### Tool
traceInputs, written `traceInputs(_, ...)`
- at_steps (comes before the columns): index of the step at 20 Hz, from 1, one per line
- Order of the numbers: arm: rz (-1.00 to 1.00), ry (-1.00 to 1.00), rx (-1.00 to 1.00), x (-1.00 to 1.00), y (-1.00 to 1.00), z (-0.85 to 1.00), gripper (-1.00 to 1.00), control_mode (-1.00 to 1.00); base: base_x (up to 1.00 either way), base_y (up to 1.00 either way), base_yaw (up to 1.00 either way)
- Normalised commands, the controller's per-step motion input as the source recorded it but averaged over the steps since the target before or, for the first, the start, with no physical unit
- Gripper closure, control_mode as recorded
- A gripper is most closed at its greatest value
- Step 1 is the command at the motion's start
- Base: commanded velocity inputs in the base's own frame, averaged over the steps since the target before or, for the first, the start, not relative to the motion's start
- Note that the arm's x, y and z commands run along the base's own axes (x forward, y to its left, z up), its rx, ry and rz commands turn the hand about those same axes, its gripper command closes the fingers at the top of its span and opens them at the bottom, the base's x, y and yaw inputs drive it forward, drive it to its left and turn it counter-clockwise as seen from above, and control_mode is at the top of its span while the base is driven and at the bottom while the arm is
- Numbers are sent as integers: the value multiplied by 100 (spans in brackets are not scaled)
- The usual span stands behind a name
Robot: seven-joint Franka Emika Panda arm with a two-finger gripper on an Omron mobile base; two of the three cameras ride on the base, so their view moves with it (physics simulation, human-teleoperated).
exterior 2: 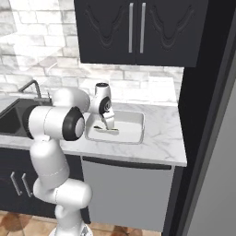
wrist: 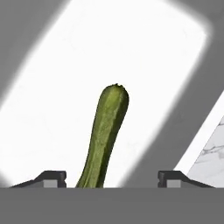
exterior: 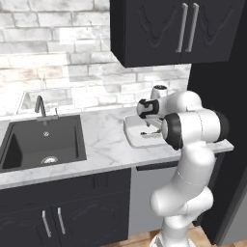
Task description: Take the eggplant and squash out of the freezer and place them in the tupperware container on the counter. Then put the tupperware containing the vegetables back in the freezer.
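A: Between the fingertips, hand view: one long green vegetable, taken to be the squash point(wrist: 104, 140), lying on the white floor of the tupperware container point(wrist: 52, 87). End effector point(wrist: 112, 178) state: jaws wide, tips standing well to either side of the vegetable, neither pad touching it as far as this view shows. Judged released, not held.

B: Position of the end effector point(exterior 2: 109, 123) in the base views?

A: Hanging low over the tupperware container point(exterior 2: 133, 133), pointing down into it. A dark green sliver lies on the tray floor below it in the right base view; same item, I judge.

B: Container location?

A: On the surface point(exterior: 103, 140), white marble, to the right of the black sink point(exterior: 29, 142), near the surface's right end. Left base view shows the tray point(exterior: 132, 132) partly behind the arm.

B: Eggplant?

A: I cannot make it out. The arm hides part of the tray in both base views, so whether it is already inside cannot be told.

B: Freezer?

A: A pale grey panel point(exterior 2: 216, 184) at the far right of the right base view may be its door; its inside is hidden.

B: Progress?

A: Judged part-way. One vegetable is in the container. Left: the eggplant, if it is not yet in; then the container goes into the freezer.
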Motion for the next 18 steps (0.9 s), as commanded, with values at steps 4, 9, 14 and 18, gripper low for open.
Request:
traceInputs(4, 0, -12, 0, -2, 0, 7, -100, -100, 0, 0, 0)
traceInputs(9, 0, -16, 0, -39, 5, 36, -100, -100, 0, 0, 0)
traceInputs(14, 0, -13, 0, -57, 2, 54, -100, -100, 0, 0, 0)
traceInputs(18, 3, -10, -4, -91, 0, 64, -100, -100, 0, 0, 0)
